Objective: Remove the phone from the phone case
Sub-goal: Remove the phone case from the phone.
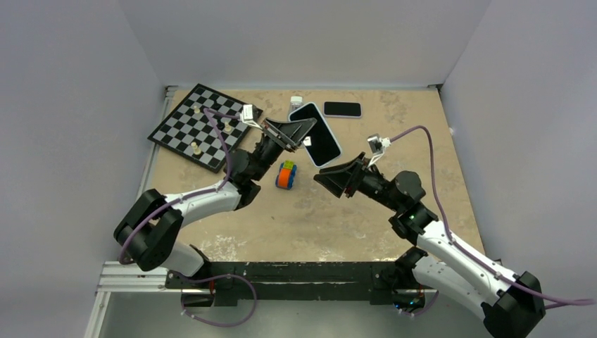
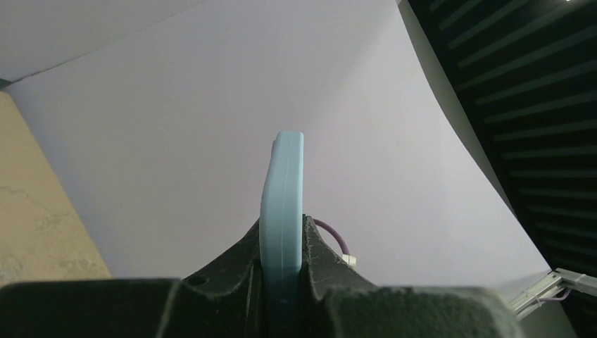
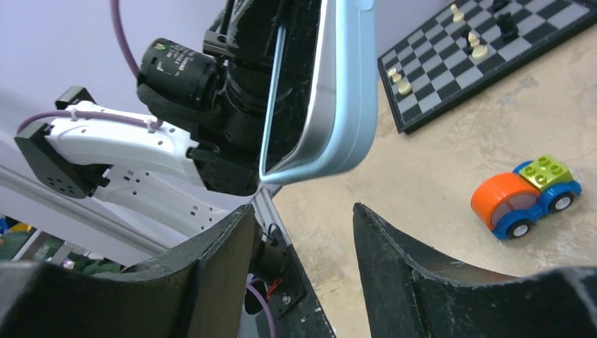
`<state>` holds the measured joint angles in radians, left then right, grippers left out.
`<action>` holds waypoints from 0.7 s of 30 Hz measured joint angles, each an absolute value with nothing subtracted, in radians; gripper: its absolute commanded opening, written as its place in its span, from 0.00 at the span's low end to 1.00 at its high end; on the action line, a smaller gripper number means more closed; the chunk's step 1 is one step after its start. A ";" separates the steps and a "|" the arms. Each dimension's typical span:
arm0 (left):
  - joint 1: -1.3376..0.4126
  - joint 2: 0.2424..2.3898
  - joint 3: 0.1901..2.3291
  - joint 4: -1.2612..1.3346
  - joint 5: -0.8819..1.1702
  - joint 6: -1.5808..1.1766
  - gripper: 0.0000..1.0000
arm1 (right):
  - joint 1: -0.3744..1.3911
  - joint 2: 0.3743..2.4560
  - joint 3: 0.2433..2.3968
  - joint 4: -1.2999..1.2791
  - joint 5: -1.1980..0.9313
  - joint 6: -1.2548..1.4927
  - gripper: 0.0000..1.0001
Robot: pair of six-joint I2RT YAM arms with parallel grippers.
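We see the light blue phone case point(image 3: 352, 91) clamped in the left gripper point(image 2: 283, 243): edge-on in that wrist view, dark-faced from the right gripper point(image 3: 303, 225), whose jaws stand apart at six o'clock.

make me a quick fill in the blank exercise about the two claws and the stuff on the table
1. The left claw is shut on the light blue ____.
2. The right claw stands ____, holding nothing.
3. The chess pieces stand on the ____ at the far left of the table.
4. The toy car sits on the table, between the two ____.

Missing words: phone case; open; chessboard; claws
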<state>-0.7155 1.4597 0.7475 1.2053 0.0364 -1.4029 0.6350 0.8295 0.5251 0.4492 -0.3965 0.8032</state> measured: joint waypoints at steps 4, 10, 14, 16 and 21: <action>-0.715 1.460 0.759 1.216 0.029 -1.404 0.00 | 0.635 0.775 0.482 0.513 -0.375 0.815 0.56; -0.716 1.462 0.771 1.218 0.025 -1.409 0.00 | 0.635 0.771 0.480 0.574 -0.352 0.819 0.53; -0.716 1.465 0.772 1.217 0.023 -1.415 0.00 | 0.635 0.793 0.480 0.598 -0.349 0.812 0.53; -0.716 1.465 0.772 1.217 0.022 -1.420 0.00 | 0.635 0.801 0.480 0.601 -0.348 0.805 0.53; -0.717 1.465 0.772 1.218 0.022 -1.434 0.00 | 0.635 0.813 0.485 0.591 -0.332 0.770 0.52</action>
